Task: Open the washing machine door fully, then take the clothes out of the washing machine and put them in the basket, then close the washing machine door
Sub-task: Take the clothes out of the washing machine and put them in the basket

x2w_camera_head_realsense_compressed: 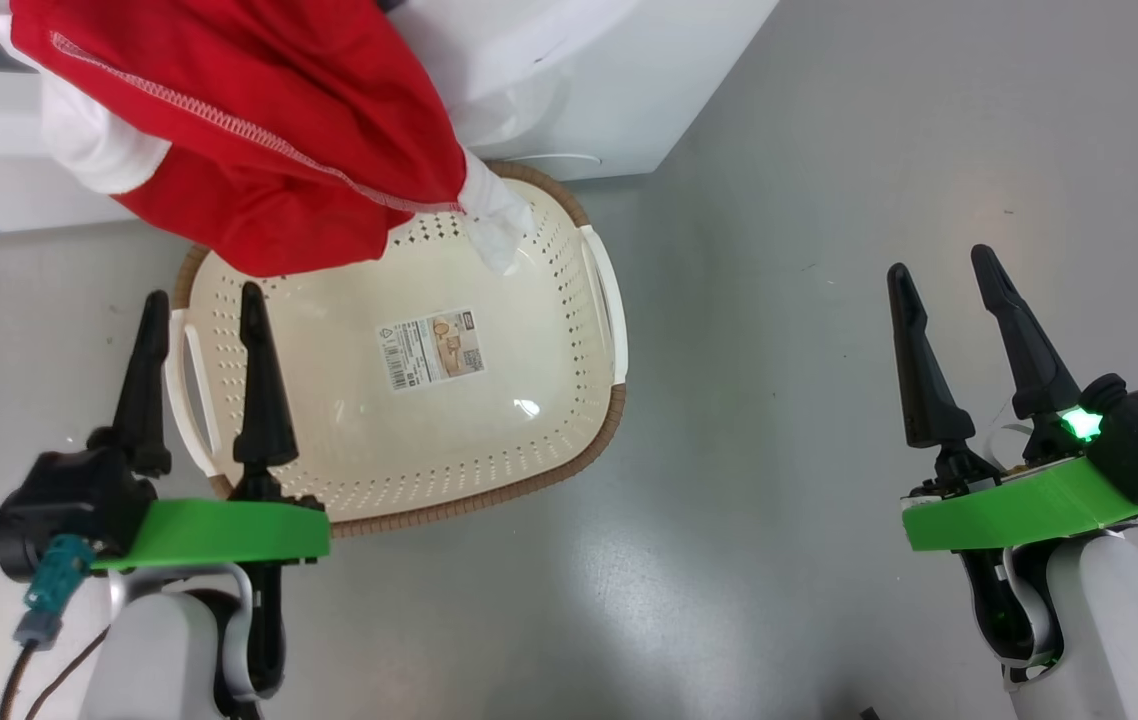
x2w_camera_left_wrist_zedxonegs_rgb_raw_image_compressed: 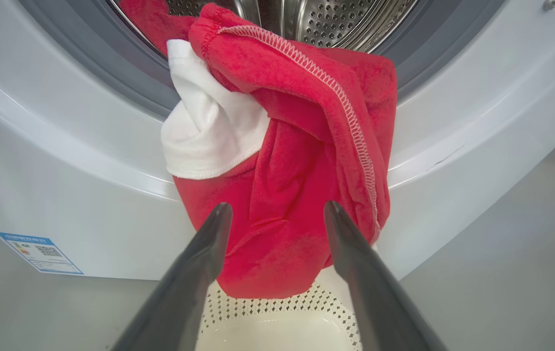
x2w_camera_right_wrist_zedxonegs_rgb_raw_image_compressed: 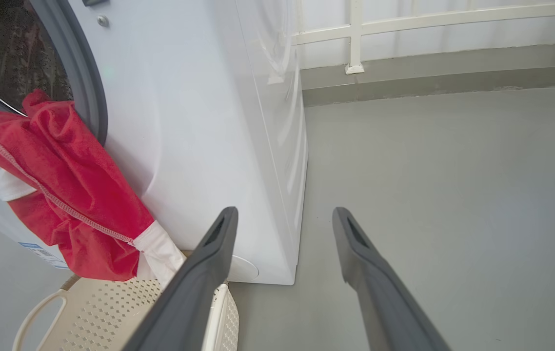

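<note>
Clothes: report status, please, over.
Left tool open, empty. Right tool open, empty. Clothes hang from the washing machine port, above the basket. Path to them looks free.

Jaws spread, empty on left arm (x2w_camera_head_realsense_compressed: 164,650); right arm (x2w_camera_head_realsense_compressed: 1119,620) likewise

We find the clothes (x2w_camera_head_realsense_compressed: 259,130) hanging out of the washing machine (x2w_camera_head_realsense_compressed: 609,90), over the basket (x2w_camera_head_realsense_compressed: 489,495), which stands on the floor (x2w_camera_head_realsense_compressed: 829,350) before it. The left gripper (x2w_camera_head_realsense_compressed: 204,292) sits at the basket's left rim; the right gripper (x2w_camera_head_realsense_compressed: 940,259) is well apart to its right.
</note>
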Motion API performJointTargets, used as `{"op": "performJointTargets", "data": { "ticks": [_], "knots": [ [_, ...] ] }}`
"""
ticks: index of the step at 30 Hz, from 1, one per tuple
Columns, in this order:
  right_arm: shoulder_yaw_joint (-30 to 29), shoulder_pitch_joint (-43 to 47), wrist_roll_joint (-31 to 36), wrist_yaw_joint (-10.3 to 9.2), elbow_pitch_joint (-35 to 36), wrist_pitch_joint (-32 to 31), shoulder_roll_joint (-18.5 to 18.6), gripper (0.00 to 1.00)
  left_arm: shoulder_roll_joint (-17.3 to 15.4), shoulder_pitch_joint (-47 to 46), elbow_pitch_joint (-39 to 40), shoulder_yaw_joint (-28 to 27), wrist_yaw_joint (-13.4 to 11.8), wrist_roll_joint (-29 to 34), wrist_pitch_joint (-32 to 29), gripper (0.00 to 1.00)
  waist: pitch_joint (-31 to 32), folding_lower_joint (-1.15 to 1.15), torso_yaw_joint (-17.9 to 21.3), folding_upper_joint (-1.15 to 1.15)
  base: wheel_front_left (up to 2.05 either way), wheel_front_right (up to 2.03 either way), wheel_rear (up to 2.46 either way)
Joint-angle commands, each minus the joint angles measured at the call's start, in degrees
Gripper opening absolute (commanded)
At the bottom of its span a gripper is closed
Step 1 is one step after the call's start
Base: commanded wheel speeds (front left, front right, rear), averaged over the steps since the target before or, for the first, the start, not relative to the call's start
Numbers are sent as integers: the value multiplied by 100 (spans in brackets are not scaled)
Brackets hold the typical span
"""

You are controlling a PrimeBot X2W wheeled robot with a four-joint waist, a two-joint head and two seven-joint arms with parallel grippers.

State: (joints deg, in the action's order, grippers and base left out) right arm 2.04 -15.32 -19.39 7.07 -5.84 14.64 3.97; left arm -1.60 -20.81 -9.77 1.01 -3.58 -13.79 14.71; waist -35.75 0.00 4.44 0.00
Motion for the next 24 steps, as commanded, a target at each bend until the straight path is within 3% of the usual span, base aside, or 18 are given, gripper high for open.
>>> {"op": "performJointTargets", "data": {
  "ticks": [1,13,24],
  "knots": [
    [85,116,90,42,128,36,50,100,-128,96,188,-150,-41,-45,29,100,-7,0,3,0,0,0,0],
    [61,62,91,42,155,36,14,100,-128,-609,315,-326,57,-531,29,100,-117,0,-12,0,0,0,0],
    [176,-6,56,42,134,36,-25,100,-128,-1740,-648,-693,320,-594,29,100,-218,0,167,0,0,0,0]
  ]
}}
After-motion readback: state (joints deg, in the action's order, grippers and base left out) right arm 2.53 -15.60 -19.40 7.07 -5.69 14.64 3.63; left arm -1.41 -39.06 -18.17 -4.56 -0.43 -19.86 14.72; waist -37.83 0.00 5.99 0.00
